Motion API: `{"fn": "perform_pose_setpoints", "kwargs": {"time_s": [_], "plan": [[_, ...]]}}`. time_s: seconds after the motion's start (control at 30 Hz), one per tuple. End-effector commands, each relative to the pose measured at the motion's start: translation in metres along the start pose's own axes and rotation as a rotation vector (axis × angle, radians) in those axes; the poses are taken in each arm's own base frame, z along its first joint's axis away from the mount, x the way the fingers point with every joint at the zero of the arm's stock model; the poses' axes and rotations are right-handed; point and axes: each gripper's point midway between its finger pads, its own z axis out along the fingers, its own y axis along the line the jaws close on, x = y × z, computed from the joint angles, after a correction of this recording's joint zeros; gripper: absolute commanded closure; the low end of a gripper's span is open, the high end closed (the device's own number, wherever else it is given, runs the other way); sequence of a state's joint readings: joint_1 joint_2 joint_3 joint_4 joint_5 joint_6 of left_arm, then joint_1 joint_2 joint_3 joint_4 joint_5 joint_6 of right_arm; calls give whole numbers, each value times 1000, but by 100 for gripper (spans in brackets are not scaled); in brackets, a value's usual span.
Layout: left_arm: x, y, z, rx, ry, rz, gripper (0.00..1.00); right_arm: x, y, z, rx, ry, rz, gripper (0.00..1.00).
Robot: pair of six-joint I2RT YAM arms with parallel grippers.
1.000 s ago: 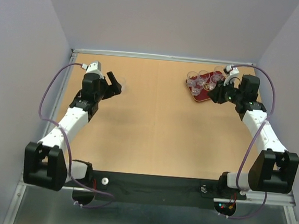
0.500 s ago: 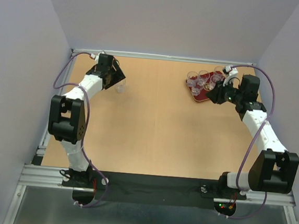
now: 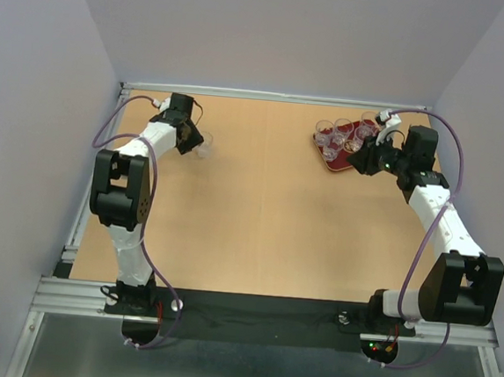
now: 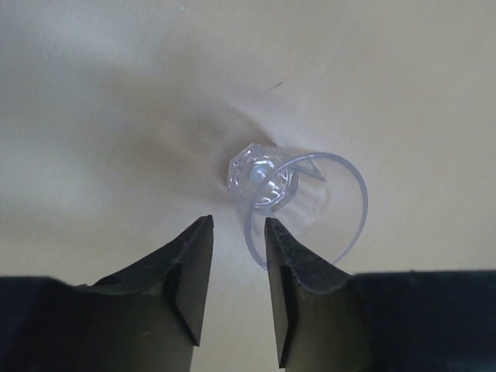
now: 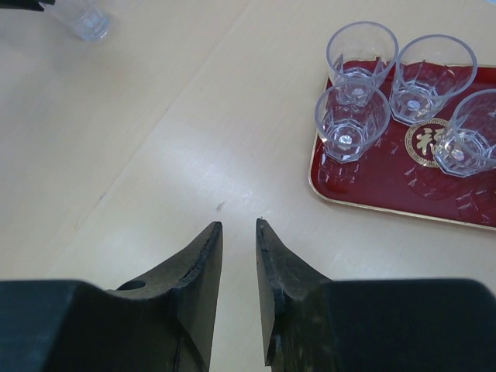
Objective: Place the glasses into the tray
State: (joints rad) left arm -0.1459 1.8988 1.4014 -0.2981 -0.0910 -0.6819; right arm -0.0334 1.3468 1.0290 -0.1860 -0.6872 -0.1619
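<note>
One clear glass (image 4: 298, 194) stands on the wooden table at the far left, also seen as the glass (image 3: 205, 144) from above. My left gripper (image 4: 239, 225) hangs right over it, jaws a narrow gap apart. The near part of the rim lies in that gap, against the right fingertip (image 4: 283, 248); the left finger is clear of it. The dark-red tray (image 5: 387, 182) sits at the far right, the tray (image 3: 336, 164) holding several upright glasses (image 5: 353, 116). My right gripper (image 5: 239, 225) hovers over bare table just beside the tray's near-right edge, slightly open and holding nothing.
The back wall and side walls close in the table. The left arm (image 3: 124, 186) stretches along the left edge and the right arm (image 3: 439, 218) along the right edge. The lone glass (image 5: 85, 19) shows far off in the right wrist view.
The left arm has swung out to the far-left glass and its jaws have narrowed from wide open to a small gap around the rim. The right arm has not moved.
</note>
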Motion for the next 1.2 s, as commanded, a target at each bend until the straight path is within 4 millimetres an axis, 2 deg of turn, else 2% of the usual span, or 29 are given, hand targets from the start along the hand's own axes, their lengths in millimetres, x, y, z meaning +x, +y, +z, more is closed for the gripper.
{"fn": "perform_pose_setpoints", "kwargs": {"time_s": [0.0, 0.03, 0.07, 0.2, 0.23, 0.37, 0.43, 0.47, 0.5, 0.6, 0.67, 0.7, 0.77, 0.8, 0.87, 0.9, 0.93, 0.97, 1.03, 1.07, 1.13, 1.17], "plan": [[-22, -8, -5, 9, -50, -12, 63, 0, -2, -2, 13, -16, -26, 70], [-21, -10, -4, 16, -45, -6, 71, -1, -2, -2, 13, -17, -28, 70], [-19, -10, -3, 20, -38, 1, 71, -1, -3, -3, 15, -18, -28, 70], [-17, -14, -3, 52, -28, 20, 97, -1, -2, -3, 16, -19, -30, 70], [-16, -15, -4, 56, -26, 25, 100, -1, -2, -3, 15, -19, -30, 70], [-18, -22, -12, 113, -34, 72, 100, -1, 1, -3, 1, -19, -27, 70], [-9, -28, -21, 180, -7, 103, 100, -1, 6, -3, -33, -21, -25, 70], [-8, -33, -24, 212, -12, 112, 100, -1, 9, -2, -51, -21, -22, 66], [-1, -32, -31, 244, -3, 138, 100, 0, 16, -2, -93, -23, -13, 65], [17, -54, -50, 406, 5, 184, 100, 3, 28, 1, -172, -12, 33, 61], [44, -59, -66, 480, 45, 222, 100, 6, 39, 4, -251, -2, 87, 58], [53, -76, -75, 543, 29, 252, 100, 4, 46, 3, -294, -2, 103, 56], [78, -86, -90, 606, 57, 279, 100, 5, 51, 4, -329, 11, 148, 55], [98, -100, -102, 652, 66, 302, 100, 6, 55, 7, -349, 23, 171, 52], [116, -113, -113, 685, 73, 321, 100, 8, 59, 11, -362, 39, 184, 49], [135, -126, -124, 719, 89, 349, 100, 12, 59, 13, -356, 55, 195, 49], [139, -132, -127, 718, 78, 356, 100, 11, 57, 14, -345, 57, 191, 45], [148, -138, -131, 726, 81, 368, 100, 12, 71, 19, -369, 74, 174, 45], [156, -152, -140, 733, 74, 384, 100, 18, 72, 26, -339, 104, 159, 42], [167, -159, -145, 725, 62, 405, 100, 17, 79, 30, -344, 116, 141, 41], [174, -168, -149, 701, 50, 425, 100, 22, 77, 36, -296, 142, 126, 41], [179, -171, -151, 678, 25, 437, 100, 22, 81, 40, -293, 150, 109, 40]]}}
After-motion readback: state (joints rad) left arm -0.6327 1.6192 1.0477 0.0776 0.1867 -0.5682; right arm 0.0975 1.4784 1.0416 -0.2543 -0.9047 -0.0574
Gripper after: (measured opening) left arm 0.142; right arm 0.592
